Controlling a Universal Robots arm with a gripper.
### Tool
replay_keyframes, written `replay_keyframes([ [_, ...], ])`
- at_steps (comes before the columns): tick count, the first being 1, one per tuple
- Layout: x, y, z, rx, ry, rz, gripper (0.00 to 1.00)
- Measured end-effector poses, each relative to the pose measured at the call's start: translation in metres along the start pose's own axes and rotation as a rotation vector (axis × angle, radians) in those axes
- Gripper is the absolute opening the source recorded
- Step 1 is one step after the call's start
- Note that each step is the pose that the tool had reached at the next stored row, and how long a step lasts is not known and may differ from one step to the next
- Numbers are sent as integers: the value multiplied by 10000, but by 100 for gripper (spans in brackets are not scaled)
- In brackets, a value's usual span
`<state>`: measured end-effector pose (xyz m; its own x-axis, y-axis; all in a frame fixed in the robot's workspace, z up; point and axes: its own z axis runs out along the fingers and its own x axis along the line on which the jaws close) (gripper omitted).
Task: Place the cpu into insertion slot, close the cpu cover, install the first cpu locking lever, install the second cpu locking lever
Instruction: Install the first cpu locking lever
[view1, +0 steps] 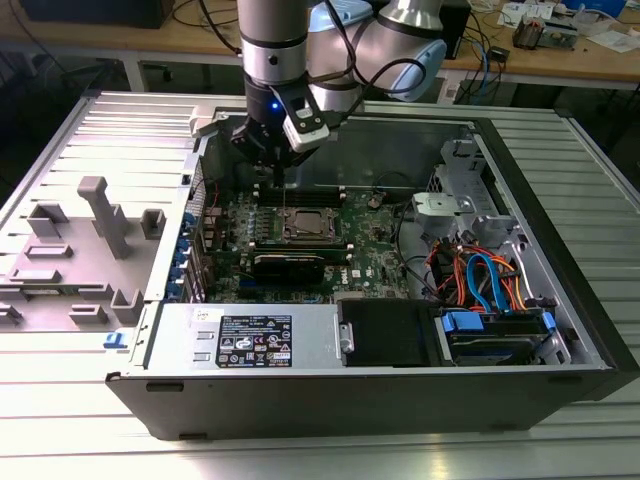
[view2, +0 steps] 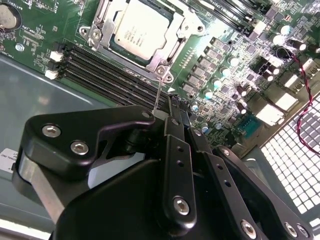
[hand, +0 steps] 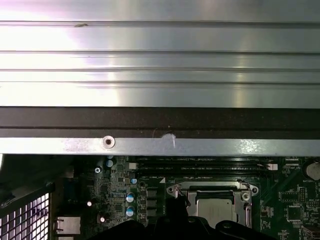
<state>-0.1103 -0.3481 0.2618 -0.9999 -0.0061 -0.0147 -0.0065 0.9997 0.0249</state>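
Cpu (view2: 136, 29) sits flat in the slot (view2: 111, 46) on the green board (view2: 30, 42), inside the open case (view1: 560, 200) on the table (view1: 300, 462). Its silver top faces up. The cover (view2: 175, 49) lies down round it, framing the chip through its window, so I judge the first two steps done.

In the second wrist view the pincer (view2: 174, 106) hangs just beside the slot's near corner, over the long black memory slots (view2: 100, 75). Its fingers are drawn together. A thin wire lever (view2: 158, 92) stands up from that corner to the fingertips. It is too slim to tell whether it is pinched between them or only leans against them.

An upright lever is not a latched one, so the first lever looks to be the step in hand. Both levers are left to lock down.
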Motion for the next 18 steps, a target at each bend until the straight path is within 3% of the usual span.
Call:
replay_keyframes([
  [18,-64,-1,39,0,0,-1,11],
])
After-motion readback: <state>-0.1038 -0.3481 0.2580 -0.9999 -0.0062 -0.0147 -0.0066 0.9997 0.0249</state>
